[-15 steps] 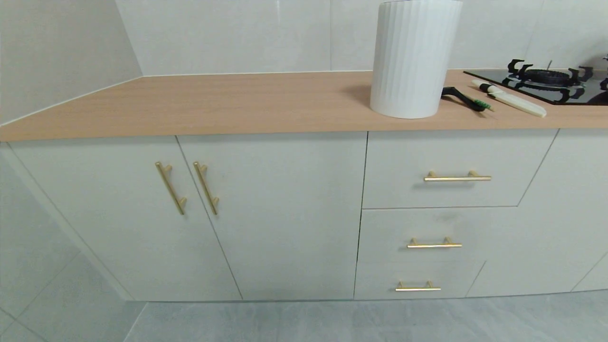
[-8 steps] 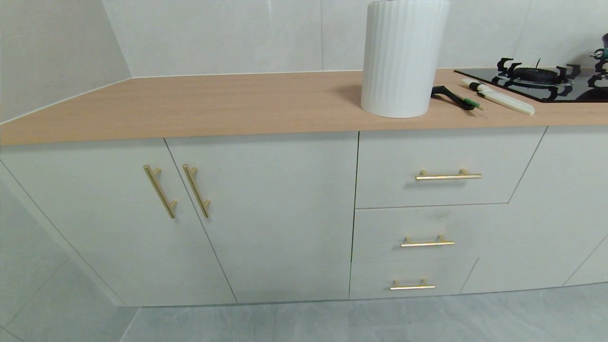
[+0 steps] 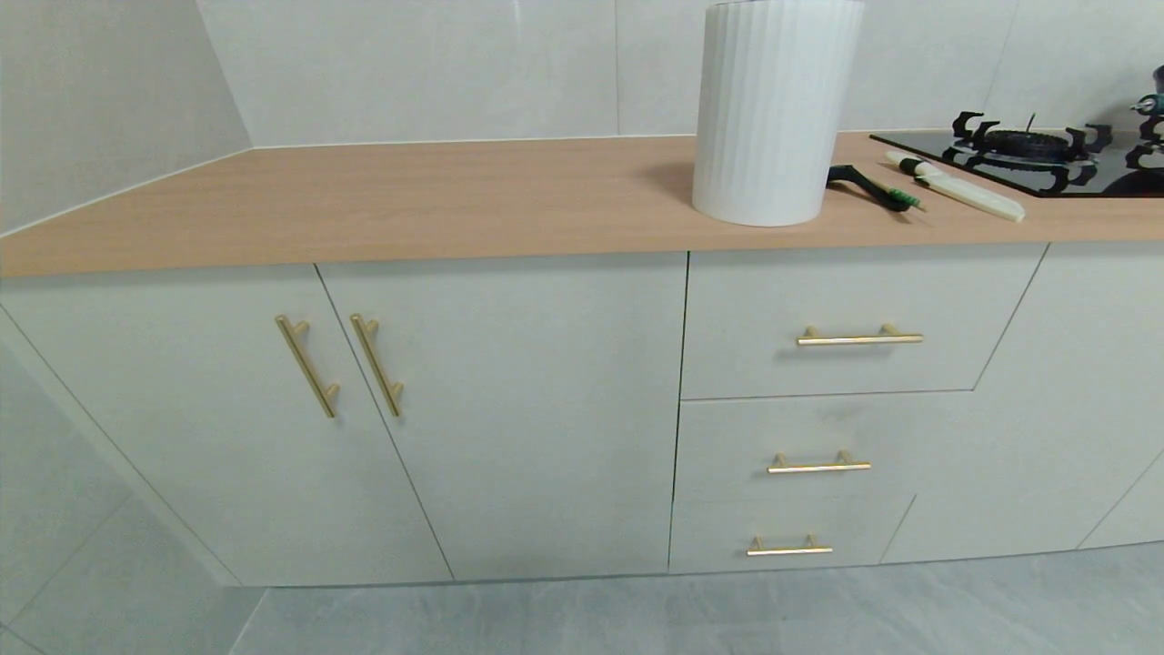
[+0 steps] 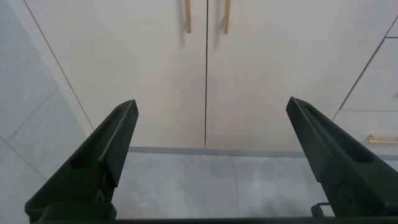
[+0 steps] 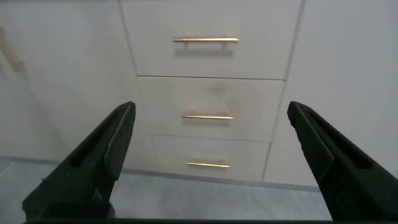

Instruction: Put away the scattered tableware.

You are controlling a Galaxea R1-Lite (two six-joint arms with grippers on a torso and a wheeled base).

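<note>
On the wooden countertop (image 3: pixel 409 196) a tall white ribbed container (image 3: pixel 773 109) stands upright. To its right lie a black-handled utensil with a green tip (image 3: pixel 868 186) and a cream knife (image 3: pixel 959 186). My left gripper (image 4: pixel 208 118) hangs low and open, facing the double cabinet doors (image 4: pixel 205 68) above the floor. My right gripper (image 5: pixel 208 121) is open as well, facing the stack of three drawers (image 5: pixel 208 81). Nothing is held between either pair of fingers.
A black gas hob (image 3: pixel 1037 150) sits at the countertop's far right. Below are two cabinet doors with gold handles (image 3: pixel 341 364) and three drawers with gold handles (image 3: pixel 859 338). Grey tiled floor (image 3: pixel 637 619) lies in front; a wall closes the left corner.
The head view shifted between one second ago and half a second ago, so everything slid slightly left; since then it holds still. Nothing on the countertop has moved.
</note>
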